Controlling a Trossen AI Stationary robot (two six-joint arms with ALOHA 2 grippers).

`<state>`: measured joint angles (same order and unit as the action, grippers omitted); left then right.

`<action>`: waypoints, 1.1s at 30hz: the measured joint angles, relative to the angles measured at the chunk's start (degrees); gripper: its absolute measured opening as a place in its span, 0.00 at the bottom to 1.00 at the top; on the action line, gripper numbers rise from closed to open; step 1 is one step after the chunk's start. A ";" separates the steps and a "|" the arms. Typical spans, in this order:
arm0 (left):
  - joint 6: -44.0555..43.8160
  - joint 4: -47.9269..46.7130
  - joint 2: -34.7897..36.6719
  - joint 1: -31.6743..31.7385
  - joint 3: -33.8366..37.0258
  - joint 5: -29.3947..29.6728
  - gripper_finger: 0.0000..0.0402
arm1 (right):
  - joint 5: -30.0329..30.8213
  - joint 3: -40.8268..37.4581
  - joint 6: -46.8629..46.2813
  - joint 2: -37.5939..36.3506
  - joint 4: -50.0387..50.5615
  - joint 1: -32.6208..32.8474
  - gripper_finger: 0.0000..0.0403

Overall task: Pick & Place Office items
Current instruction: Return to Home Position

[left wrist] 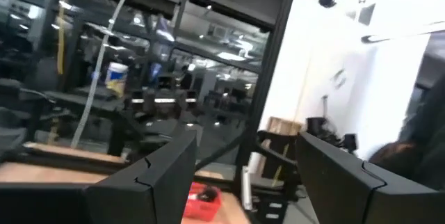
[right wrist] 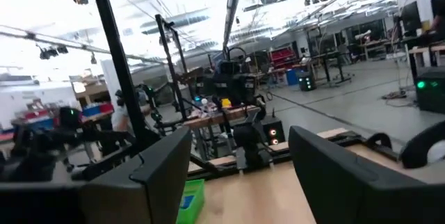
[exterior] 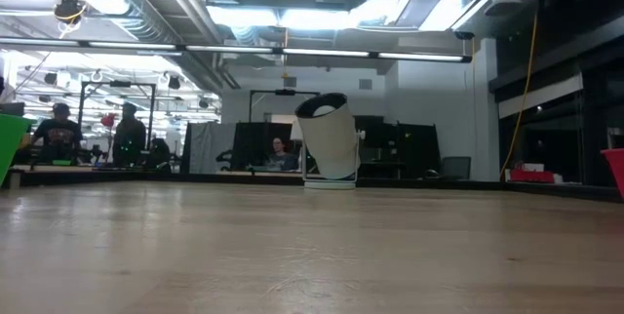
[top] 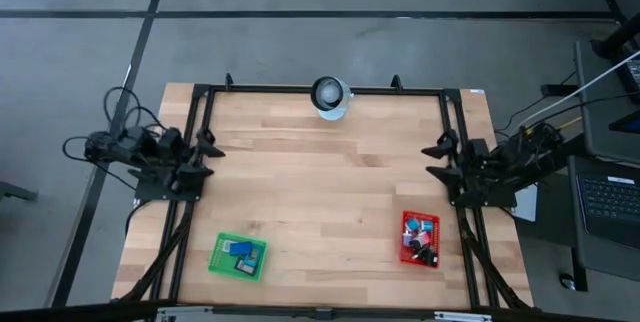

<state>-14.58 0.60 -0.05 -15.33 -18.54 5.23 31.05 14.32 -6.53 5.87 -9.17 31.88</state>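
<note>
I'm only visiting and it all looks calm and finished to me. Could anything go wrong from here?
1. The red basket sits close to the frame rail by the right arm. A swing there might nudge it and spill the office items inside.
2. The white round object stands at the far edge of the table and could be knocked off.
3. Loose cables loop beside the left arm, moving at the table's left side, and might snag.

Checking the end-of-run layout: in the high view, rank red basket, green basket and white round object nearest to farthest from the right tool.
1. Red basket, right side, by the right tool.
2. White round object, far edge middle.
3. Green basket, left side.
</note>
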 joint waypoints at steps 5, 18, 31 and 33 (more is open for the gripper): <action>-4.23 10.39 0.00 0.00 9.09 -0.34 0.60 | 0.01 -6.84 -0.67 -1.87 -6.66 0.00 0.61; -11.25 17.04 -0.02 0.00 18.05 -0.94 0.60 | 0.01 -13.44 -5.45 -3.07 -12.97 0.00 0.61; -17.18 0.74 -1.39 -0.07 18.00 -8.41 0.60 | -3.76 -13.35 -9.18 -1.42 5.38 0.04 0.61; -15.53 0.69 -2.75 -0.09 18.00 -8.68 0.60 | -4.37 -13.35 -7.29 -0.62 5.54 0.01 0.61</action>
<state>-30.11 1.30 -2.80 -15.43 -0.54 -3.46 26.69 0.97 -13.81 5.26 -3.62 31.88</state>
